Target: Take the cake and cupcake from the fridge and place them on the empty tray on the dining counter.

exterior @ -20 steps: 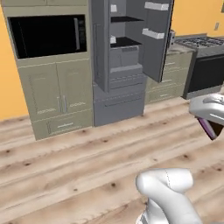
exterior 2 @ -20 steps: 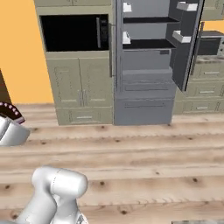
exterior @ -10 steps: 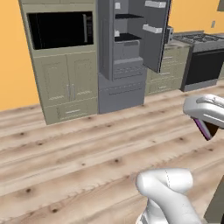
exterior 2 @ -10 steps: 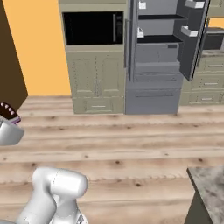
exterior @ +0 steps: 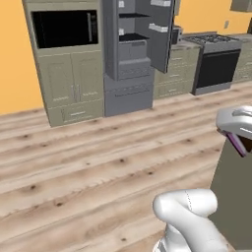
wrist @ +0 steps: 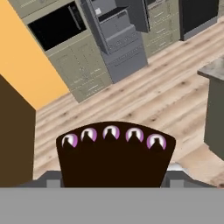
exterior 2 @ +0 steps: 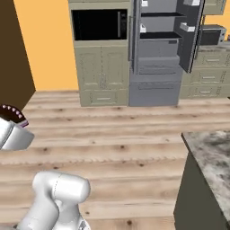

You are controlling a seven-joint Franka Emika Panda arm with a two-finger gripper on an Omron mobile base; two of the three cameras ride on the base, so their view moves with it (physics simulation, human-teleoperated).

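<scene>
The gripper (wrist: pixel 114 186) is holding the cake (wrist: pixel 114 157) well away from the fridge (exterior 2: pixel 164 49), near the dining surface (exterior 2: pixel 214 157); placing it and fetching the cupcake are remaining.

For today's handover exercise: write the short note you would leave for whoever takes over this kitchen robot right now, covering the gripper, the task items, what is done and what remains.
Gripper: closed on the cake, carried low in front of the hand.
Fridge: across the wooden floor, doors open.
Dining counter: its corner is at the right of the right base view.
Cupcake and tray: not located from these views.
Done: cake taken out of the fridge.
Left: set the cake on the tray, then fetch the cupcake and place it there too.
</scene>
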